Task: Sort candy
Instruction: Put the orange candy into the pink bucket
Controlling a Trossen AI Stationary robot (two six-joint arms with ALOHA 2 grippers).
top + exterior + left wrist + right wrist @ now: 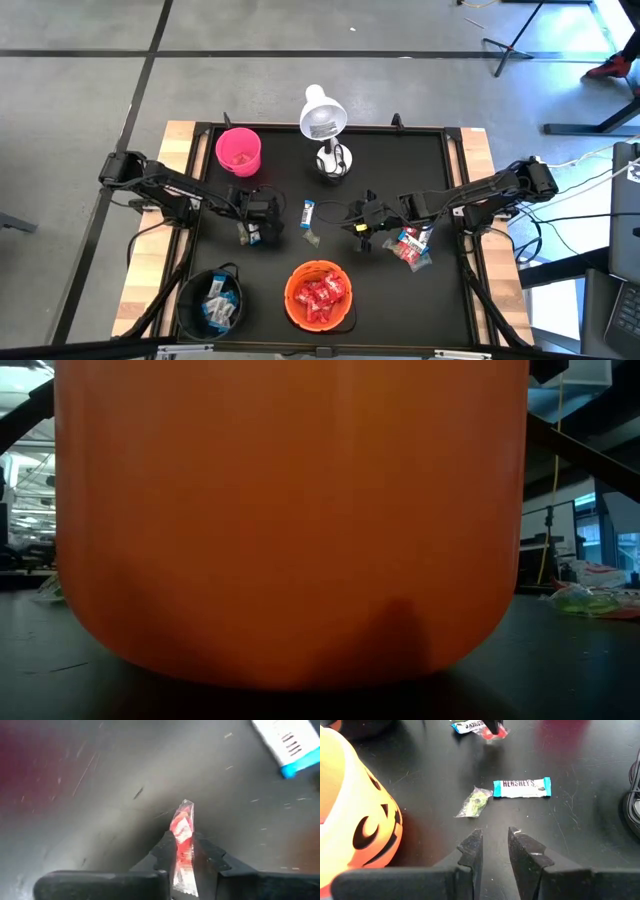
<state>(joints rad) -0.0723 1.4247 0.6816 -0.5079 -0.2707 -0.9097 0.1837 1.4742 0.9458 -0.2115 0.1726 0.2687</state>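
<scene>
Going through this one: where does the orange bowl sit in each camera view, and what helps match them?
High view: orange bowl, near edge, centre, red sweets inside.
Low view: orange bowl fills nearly the whole picture.
Left wrist view: not in it; the red sweet is gripped by the left tool.
Right wrist view: along the left edge.
Shared landmark: Hershey's bar, high and right wrist views.

Red-and-white candy, blue-and-white bar, orange bowl, pink cup.

The table carries three containers: one pink cup, one black bowl and one orange bowl. One white lamp stands far back. Two arms work.
</scene>
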